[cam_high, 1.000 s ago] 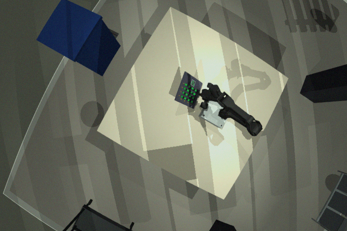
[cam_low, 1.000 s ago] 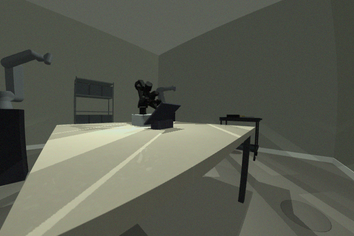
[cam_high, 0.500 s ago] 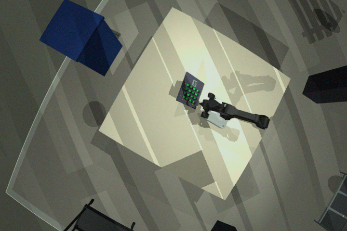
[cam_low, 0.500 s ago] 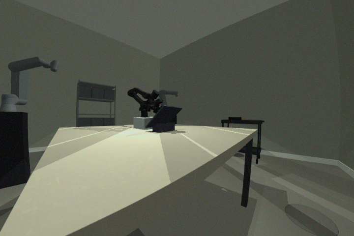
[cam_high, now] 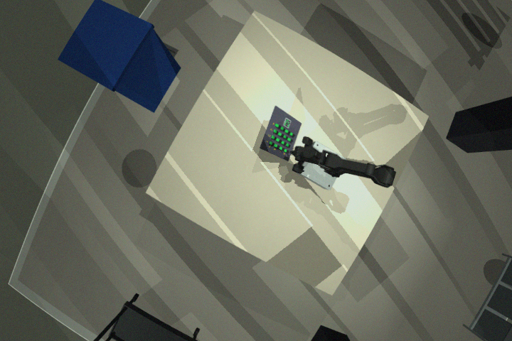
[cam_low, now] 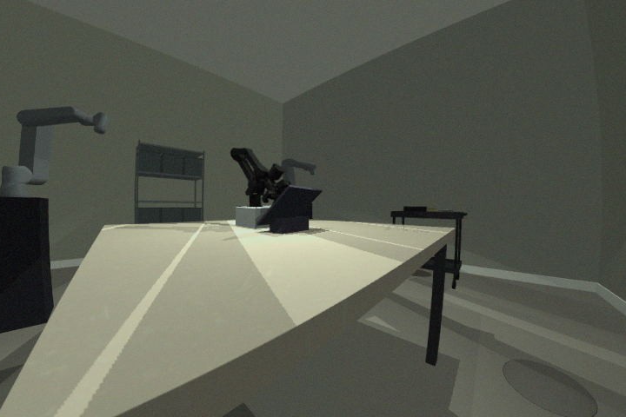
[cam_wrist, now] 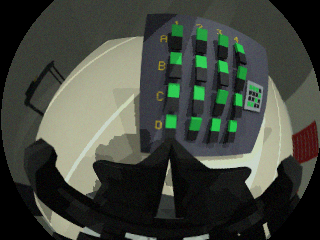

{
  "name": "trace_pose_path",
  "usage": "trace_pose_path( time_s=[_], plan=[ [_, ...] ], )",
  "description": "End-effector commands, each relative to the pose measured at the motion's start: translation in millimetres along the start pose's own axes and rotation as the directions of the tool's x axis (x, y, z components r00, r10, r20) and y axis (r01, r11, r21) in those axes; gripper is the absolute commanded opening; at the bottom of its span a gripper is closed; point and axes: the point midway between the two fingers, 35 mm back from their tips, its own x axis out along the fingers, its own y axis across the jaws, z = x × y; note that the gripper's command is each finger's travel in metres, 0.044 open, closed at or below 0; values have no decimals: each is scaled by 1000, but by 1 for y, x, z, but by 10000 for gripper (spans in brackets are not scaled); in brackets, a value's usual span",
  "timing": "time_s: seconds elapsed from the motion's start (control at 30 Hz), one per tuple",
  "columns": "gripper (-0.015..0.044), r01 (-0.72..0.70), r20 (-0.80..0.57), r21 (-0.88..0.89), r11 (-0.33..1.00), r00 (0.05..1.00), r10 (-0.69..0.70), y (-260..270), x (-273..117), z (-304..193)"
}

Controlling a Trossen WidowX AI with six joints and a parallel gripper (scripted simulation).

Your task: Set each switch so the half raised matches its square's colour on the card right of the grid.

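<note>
Two fingers pressed together, holding nothing, just off panel [cam_wrist: 152, 87] near edge.

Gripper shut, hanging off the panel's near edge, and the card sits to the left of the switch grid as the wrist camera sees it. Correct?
Not quite. In the wrist view the card sits to the right of the grid, not the left. The gripper is shut, at the panel's near edge.

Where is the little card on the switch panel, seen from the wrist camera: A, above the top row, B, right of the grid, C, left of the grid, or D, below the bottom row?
B: the card sits just right of the grid's rightmost column on the panel.
</note>
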Motion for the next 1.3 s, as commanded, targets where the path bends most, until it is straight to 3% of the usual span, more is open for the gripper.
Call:
trace_pose_path(
  time_s=[0.0,1.27],
  plan=[
    [0,0,-8,1,1000,1000,0,0,3,-3],
    [0,0,-8,1,1000,1000,0,0,17,-3]
  ],
)
